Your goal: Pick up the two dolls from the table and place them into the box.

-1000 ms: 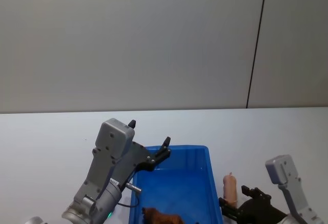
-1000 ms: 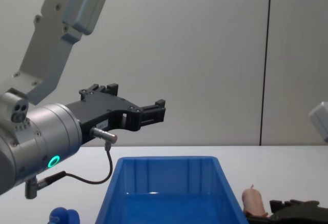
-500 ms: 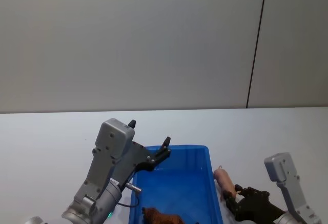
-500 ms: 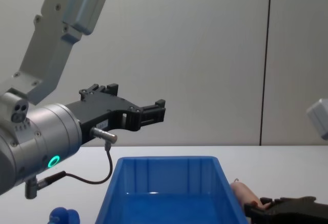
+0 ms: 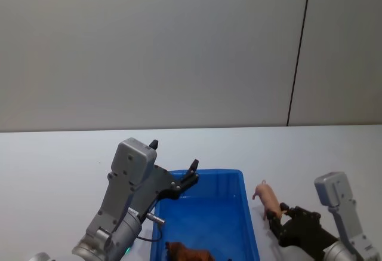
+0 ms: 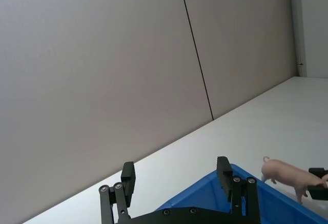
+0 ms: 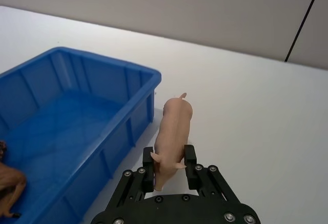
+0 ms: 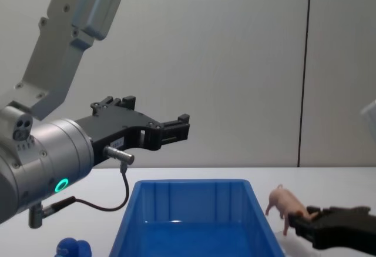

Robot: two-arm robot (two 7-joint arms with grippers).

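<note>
A pale pink pig doll (image 5: 267, 196) hangs in the air just right of the box, level with its rim, and my right gripper (image 5: 279, 216) is shut on its head end. In the right wrist view the pig (image 7: 173, 131) sits between the black fingers, tail pointing away. The blue box (image 5: 209, 172) holds a brown doll (image 5: 188, 252) near its front wall. My left gripper (image 5: 174, 154) hovers open and empty over the box's far left corner. From the chest view the pig (image 8: 285, 201) shows beside the box rim (image 8: 188, 183).
The white table (image 5: 54, 165) spreads out around the box, with a grey wall behind it. A small blue object (image 8: 73, 248) lies on the table left of the box.
My right gripper has lifted the pig off the table, and the pig has swung so its tail end points further left. The left arm has stayed still.
</note>
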